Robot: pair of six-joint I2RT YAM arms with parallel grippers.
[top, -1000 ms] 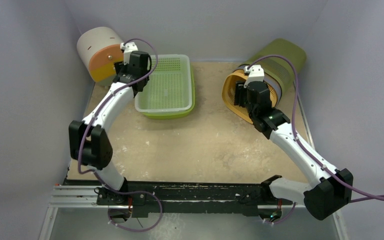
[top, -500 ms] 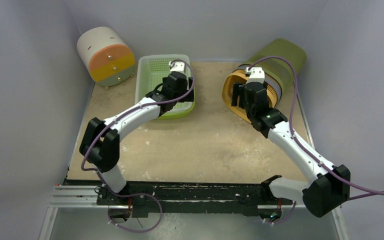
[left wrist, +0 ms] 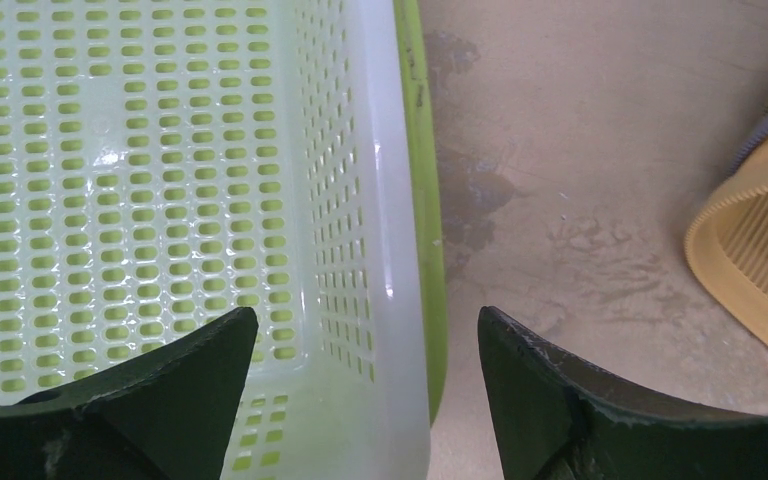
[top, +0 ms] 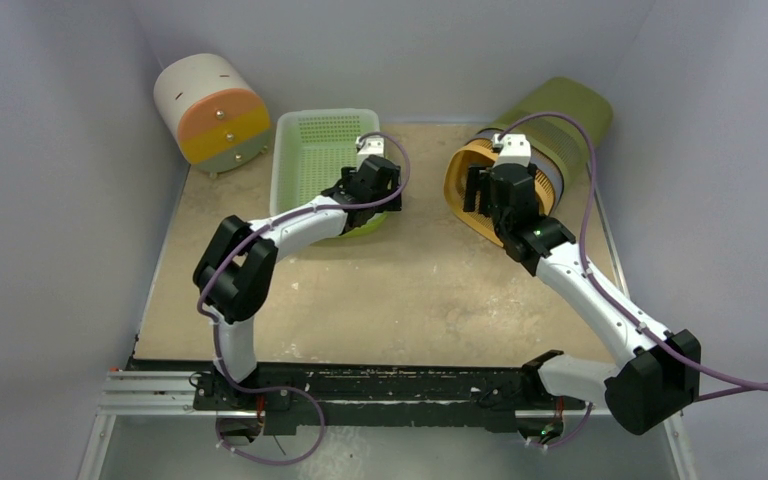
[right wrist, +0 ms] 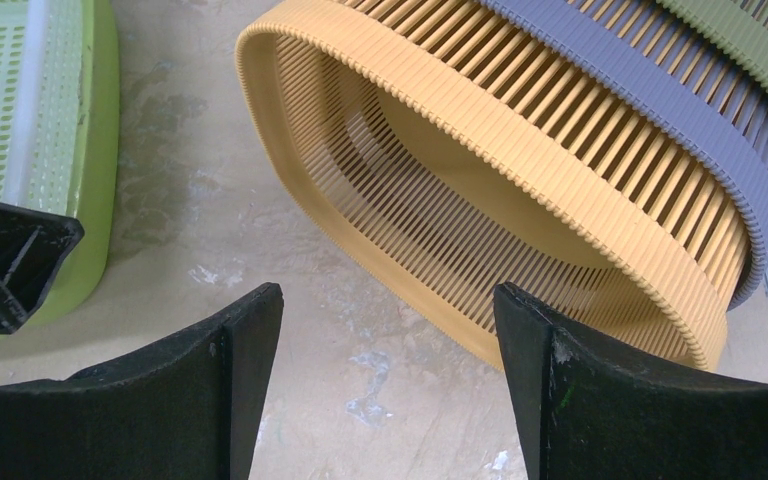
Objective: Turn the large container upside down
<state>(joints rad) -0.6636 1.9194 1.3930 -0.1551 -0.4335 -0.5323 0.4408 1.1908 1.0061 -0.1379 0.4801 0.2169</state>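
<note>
**Top view**
- Basket [top: 560, 120]: ribbed, banded yellow, blue and green. Lies on its side at the far right of the table [top: 410, 290], mouth facing the middle, green end against the back corner. Not yet inverted.
- Right gripper [top: 488, 190]: at the yellow mouth rim, released, nothing grasped.
- Left gripper [top: 378, 175]: over the right edge of the tray [top: 300, 150], well apart from the basket.
- Drum [top: 210, 110]: white and orange, far left corner, on its side.

**Left wrist view**
- Left gripper [left wrist: 368, 330]: fingers spread, empty. Straddles the tray wall [left wrist: 385, 200] from above without gripping it.
- Corner of the yellow rim [left wrist: 750, 250] just visible at the right edge.

**Right wrist view**
- Right gripper [right wrist: 388, 300]: fingers wide apart, nothing between them but bare table and part of the lower yellow rim.
- Basket [right wrist: 520, 170]: open mouth directly ahead, lower rim resting on the table.

**Step in hand, as judged**
- Approach and grasp of the basket rim.
- Slide one finger inside the mouth and one outside, over the upper or side rim.
- Clench on the solid yellow band, not on the thin ribs.
- Bring the left gripper to the opposite rim to steady the wide body.
- Roll mouth-down toward open table, clear of the tray and the wall.
- Risk: slipping or flexing under a one-sided grip.
</note>
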